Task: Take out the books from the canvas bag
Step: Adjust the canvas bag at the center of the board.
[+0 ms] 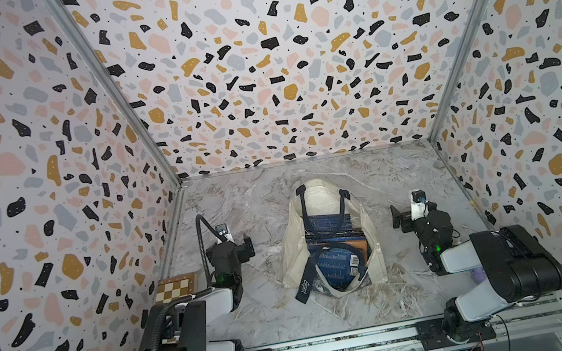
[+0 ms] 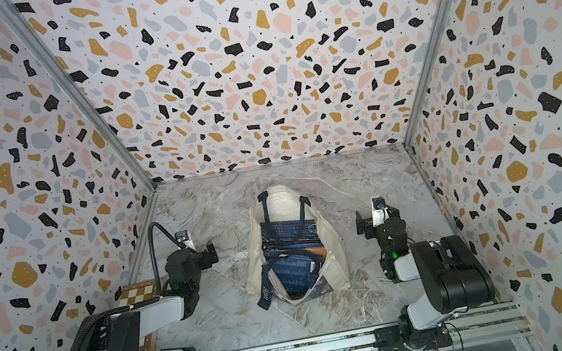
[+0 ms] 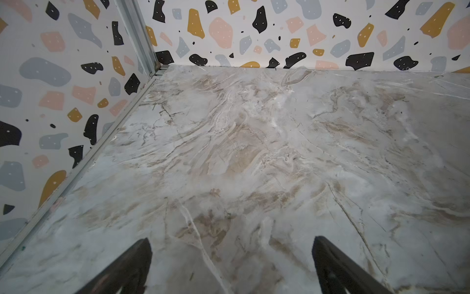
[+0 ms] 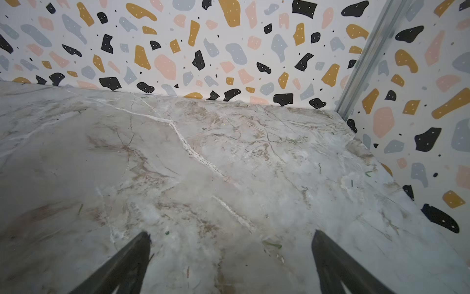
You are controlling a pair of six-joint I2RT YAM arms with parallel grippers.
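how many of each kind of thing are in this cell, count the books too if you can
canvas bag: 1
chessboard box: 1
end effectors: 2 (left end effector, right end effector)
books: at least 2, overlapping inside the bag
total: at least 6

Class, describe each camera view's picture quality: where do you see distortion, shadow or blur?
In both top views, wide-angle distortion splays the walls, and the books sit shadowed inside the canvas bag; in both wrist views, the near jaws look soft-edged while the table is fairly sharp, evenly lit.
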